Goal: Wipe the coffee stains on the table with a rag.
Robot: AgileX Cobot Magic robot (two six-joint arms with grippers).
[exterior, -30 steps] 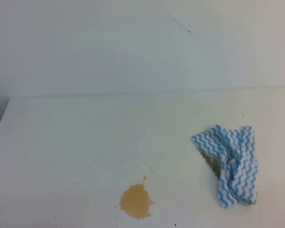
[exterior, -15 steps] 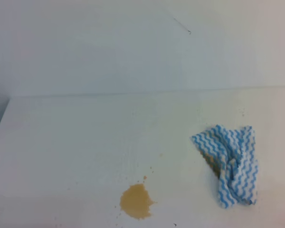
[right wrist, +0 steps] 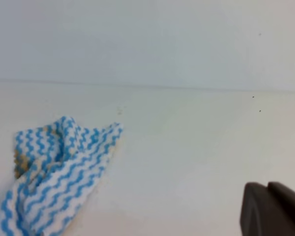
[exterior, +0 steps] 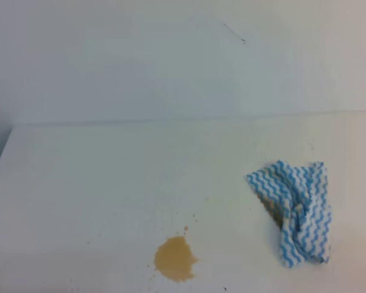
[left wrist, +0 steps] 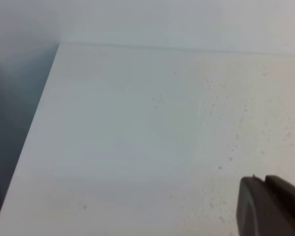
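Observation:
The coffee stains (exterior: pixel 174 259) form a tan-brown blotch near the front edge of the white table (exterior: pixel 97 183), with tiny specks just above it. The rag (exterior: pixel 296 210), white with blue zigzag stripes and brownish marks, lies crumpled to the right of the blotch. In the right wrist view the rag (right wrist: pixel 54 167) is at the lower left, well apart from my right gripper (right wrist: pixel 268 202), whose dark fingers sit together, shut and empty. My left gripper (left wrist: pixel 264 199) shows at the lower right of its view, fingers pressed together over bare table. Neither gripper appears in the exterior view.
A pale wall (exterior: pixel 171 61) rises behind the table's back edge. The table's left edge (left wrist: pixel 39 123) drops off to a dark gap. Faint specks dot the tabletop (left wrist: pixel 236 137) by the left gripper.

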